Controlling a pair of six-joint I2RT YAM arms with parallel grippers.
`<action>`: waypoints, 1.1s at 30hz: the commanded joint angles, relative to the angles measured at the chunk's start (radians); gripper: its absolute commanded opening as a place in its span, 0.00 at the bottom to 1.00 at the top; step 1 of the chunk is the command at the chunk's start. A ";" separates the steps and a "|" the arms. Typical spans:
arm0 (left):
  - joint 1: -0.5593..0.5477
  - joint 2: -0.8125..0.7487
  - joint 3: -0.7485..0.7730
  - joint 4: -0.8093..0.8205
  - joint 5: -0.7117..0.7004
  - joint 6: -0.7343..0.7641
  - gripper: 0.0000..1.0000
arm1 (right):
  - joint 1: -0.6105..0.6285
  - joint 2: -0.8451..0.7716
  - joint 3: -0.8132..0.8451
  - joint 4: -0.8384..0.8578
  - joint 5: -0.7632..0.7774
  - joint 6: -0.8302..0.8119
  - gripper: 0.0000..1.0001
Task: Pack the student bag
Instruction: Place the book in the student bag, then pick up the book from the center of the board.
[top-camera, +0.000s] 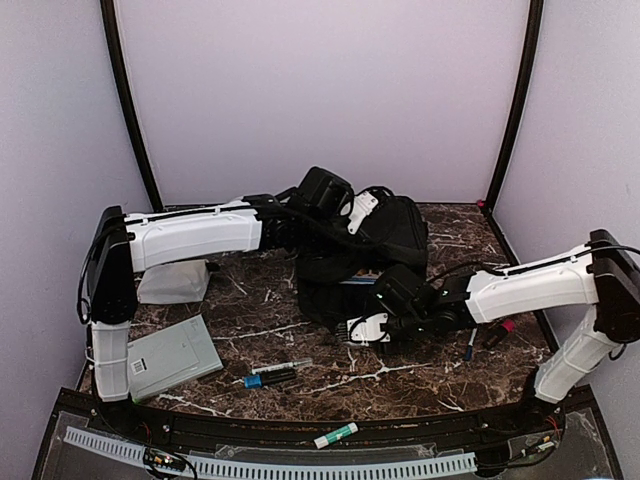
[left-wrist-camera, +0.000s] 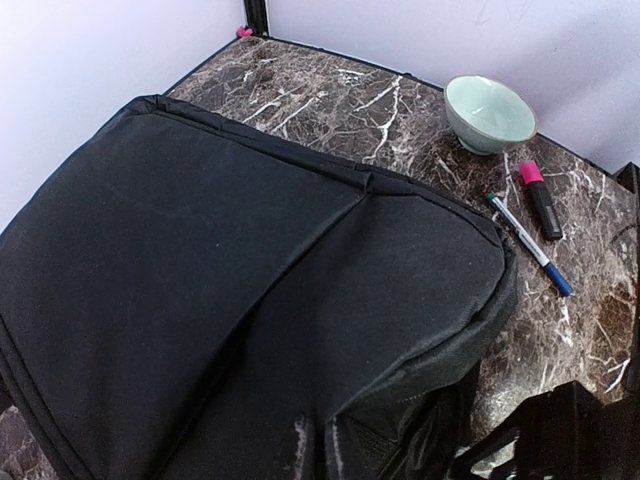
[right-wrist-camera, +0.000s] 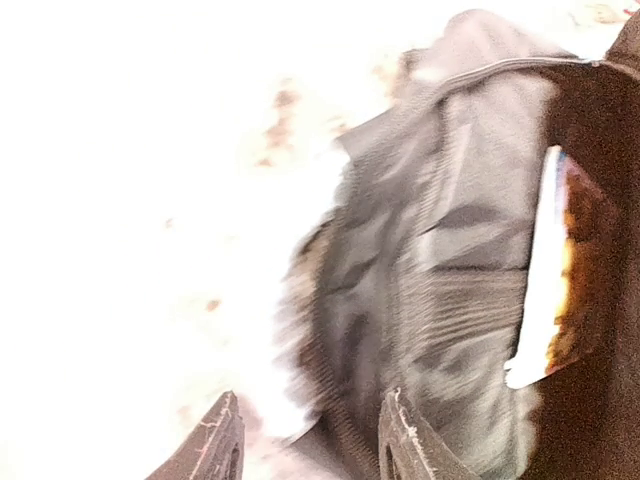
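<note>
Right claw (right-wrist-camera: 310, 425) stands spread at the mouth of the student bag (left-wrist-camera: 200, 280), which sits mid-bench toward the back. The left claw (top-camera: 362, 212) is pressed together at its top. A white-edged flat item (right-wrist-camera: 545, 270) seems to be inside. The bowl (left-wrist-camera: 488, 112), blue pen (left-wrist-camera: 530, 245), pink marker (left-wrist-camera: 540, 200) and grey flat case (top-camera: 175, 355) lie unpacked on the bench (top-camera: 250, 300), so most of the packing looks left to do.

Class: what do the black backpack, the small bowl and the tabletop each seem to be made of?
Backpack: soft woven fabric, matte black; it sags and shows stitched seams.
Bowl: probably glazed ceramic, pale green, smooth with slight sheen.
Tabletop: dark brown marble look, white veins; possibly just a printed surface.
</note>
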 joint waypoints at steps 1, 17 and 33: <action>0.017 0.008 0.051 -0.026 0.034 0.019 0.17 | 0.007 -0.093 -0.028 -0.138 -0.134 0.046 0.46; 0.034 -0.450 -0.409 -0.274 -0.108 -0.179 0.68 | -0.172 -0.282 0.205 -0.449 -0.616 0.107 0.47; 0.407 -0.859 -0.869 -0.568 -0.193 -0.622 0.89 | -0.208 0.035 0.445 -0.253 -0.853 0.303 0.47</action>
